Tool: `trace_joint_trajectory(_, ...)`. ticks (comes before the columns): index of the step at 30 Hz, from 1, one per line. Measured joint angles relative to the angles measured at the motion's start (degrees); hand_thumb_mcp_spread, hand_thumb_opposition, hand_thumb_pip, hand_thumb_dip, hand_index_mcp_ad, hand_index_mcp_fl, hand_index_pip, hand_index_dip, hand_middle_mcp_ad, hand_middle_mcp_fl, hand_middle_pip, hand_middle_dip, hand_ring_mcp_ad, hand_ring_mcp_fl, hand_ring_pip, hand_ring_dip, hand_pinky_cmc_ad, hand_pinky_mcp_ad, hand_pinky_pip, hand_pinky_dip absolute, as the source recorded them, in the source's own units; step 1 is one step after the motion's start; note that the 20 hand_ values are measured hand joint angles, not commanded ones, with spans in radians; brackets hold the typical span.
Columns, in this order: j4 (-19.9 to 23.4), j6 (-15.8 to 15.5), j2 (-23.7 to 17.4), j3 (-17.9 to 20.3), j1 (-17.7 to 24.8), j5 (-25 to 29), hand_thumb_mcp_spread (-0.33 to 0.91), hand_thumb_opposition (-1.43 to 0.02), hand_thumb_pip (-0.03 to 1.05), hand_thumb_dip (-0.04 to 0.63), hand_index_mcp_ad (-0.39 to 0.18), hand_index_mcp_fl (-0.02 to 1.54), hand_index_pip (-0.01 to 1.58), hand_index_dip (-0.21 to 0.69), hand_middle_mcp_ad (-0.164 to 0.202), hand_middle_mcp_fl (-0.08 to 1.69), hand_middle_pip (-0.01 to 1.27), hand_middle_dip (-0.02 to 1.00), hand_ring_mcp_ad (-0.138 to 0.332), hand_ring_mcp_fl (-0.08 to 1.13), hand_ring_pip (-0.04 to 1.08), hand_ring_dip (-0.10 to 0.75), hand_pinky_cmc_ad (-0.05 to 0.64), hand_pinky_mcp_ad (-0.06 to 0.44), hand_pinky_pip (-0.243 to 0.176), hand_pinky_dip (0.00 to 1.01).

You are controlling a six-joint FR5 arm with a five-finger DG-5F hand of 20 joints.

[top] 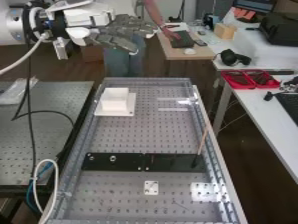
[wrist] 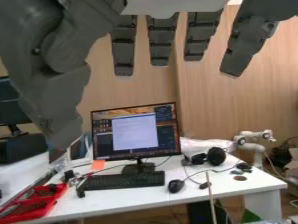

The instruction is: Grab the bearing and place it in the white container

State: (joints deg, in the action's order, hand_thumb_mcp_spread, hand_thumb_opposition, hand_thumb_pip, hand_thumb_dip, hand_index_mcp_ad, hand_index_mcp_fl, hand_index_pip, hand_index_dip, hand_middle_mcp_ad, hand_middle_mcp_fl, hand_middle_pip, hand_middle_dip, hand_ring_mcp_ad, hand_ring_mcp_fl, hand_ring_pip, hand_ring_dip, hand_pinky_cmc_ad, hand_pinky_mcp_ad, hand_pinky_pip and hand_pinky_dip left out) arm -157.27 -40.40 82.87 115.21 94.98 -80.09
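the robot's fingers (top: pixel 116 42) were open, held out fairly straight, up in the air past the far end of the metal desk (top: pixel 143 135) in the high view. the white container (top: pixel 115 102) sat on that desk, near its far left corner. closer to the near end lay a flat black bar (top: pixel 173 162), set across the desk, with a smaller ring-shaped part and the bearing on it. a thin stick (top: pixel 203 140) stood at a slant by the bar's right end, and a small white plate (top: pixel 151 188) lay just on the near side of the bar. in the wrist view the fingers (wrist: pixel 161 40) hung down, and behind them a screen (wrist: pixel 136 132), a keyboard (wrist: pixel 123 181) and a mouse (wrist: pixel 175 186) were on a white desk (wrist: pixel 133 200).
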Motion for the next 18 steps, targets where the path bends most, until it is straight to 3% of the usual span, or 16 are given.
trace_joint_trajectory(4,-1.64,-0.78,2.79,-4.74,-2.23,0.19,0.24,-0.79,0.58,0.220,-0.120,0.01,0.29,0.091,0.052,0.00,0.13,0.16,0.133,0.00,0.08,0.093,0.380,0.295,-0.106,0.35)
trace_joint_trajectory(8,-2.06,-0.68,5.35,-7.16,-3.77,0.95,0.24,-0.77,0.57,0.206,-0.120,0.02,0.19,0.108,0.052,0.00,0.13,0.16,0.145,0.00,0.08,0.096,0.380,0.295,-0.105,0.35)
trace_joint_trajectory(18,-3.45,0.51,9.87,-11.35,-6.80,0.16,0.24,-0.77,0.54,0.208,-0.120,0.04,0.14,0.138,0.052,0.00,0.13,0.16,0.145,0.00,0.08,0.096,0.400,0.297,-0.105,0.35)
